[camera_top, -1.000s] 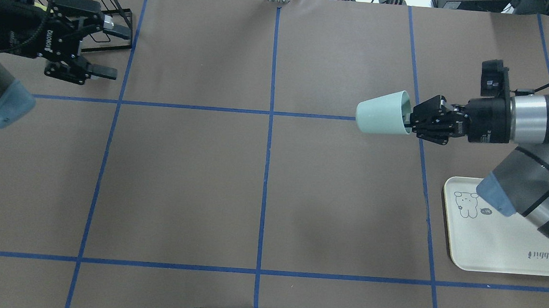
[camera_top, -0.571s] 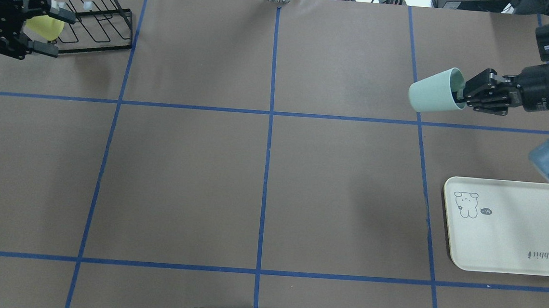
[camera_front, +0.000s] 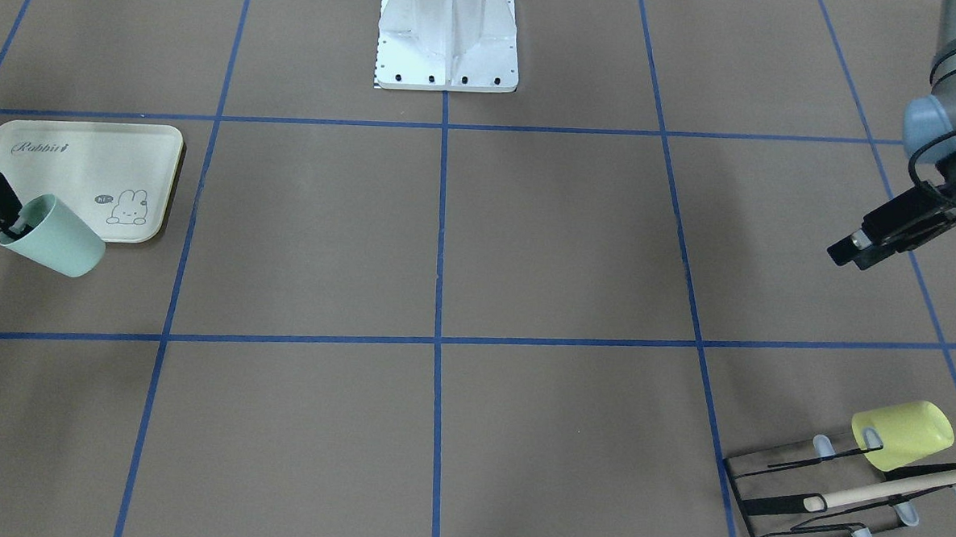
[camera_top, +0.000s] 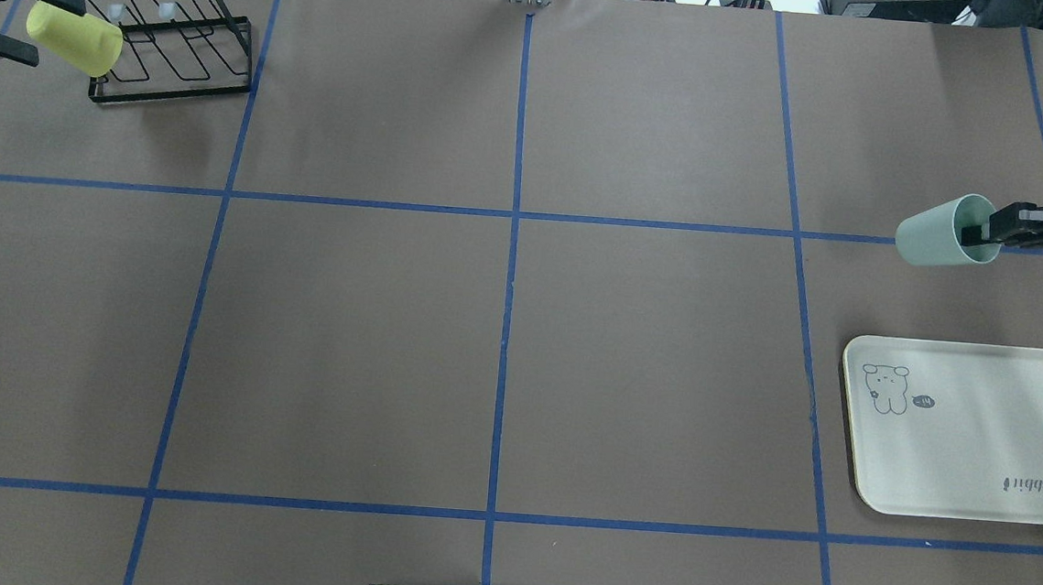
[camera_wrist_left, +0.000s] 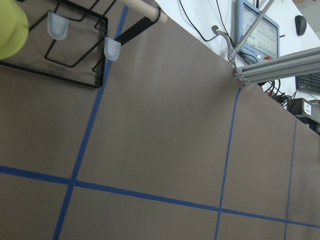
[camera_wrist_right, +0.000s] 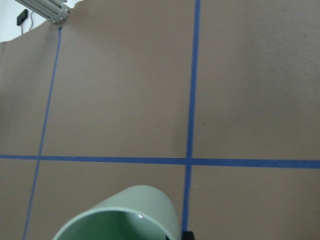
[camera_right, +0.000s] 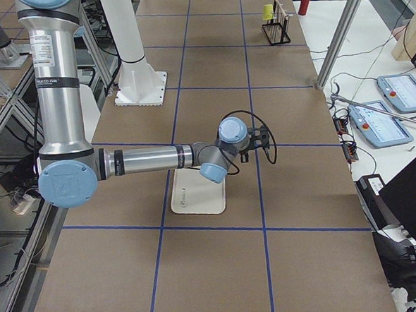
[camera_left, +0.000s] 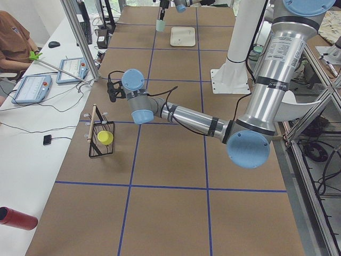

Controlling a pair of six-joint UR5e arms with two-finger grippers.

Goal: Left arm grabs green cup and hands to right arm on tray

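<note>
Grey script reading "Rabbit" runs along one end of the cream tray point(camera_top: 980, 435), and a small rabbit drawing point(camera_front: 130, 206) sits at the other end beside a tiny speech bubble reading "Hi". In the overhead view the tray lies flat at the right edge of the desk point(camera_top: 499, 346).

The green cup point(camera_top: 938, 237) is beyond the tray's far side, off the desk and tipped on its side, with its base pointing left and its open mouth facing the right claw point(camera_top: 980, 235). That claw is closed on the cup's rim, one finger inside the mouth. The right arm point(camera_right: 145, 160) reaches out low and nearly level, passing over the tray.

At the far left corner a black wire rack point(camera_front: 798, 508) carries a yellow cup point(camera_front: 902, 432) slipped over a prong, with a wooden rod point(camera_front: 896, 490) across its top. The left claw point(camera_front: 850, 251) hangs above the desk near the rack, fingers spread wide and gripping nothing. The left arm point(camera_left: 186, 114) stretches out with its elbow low.
</note>
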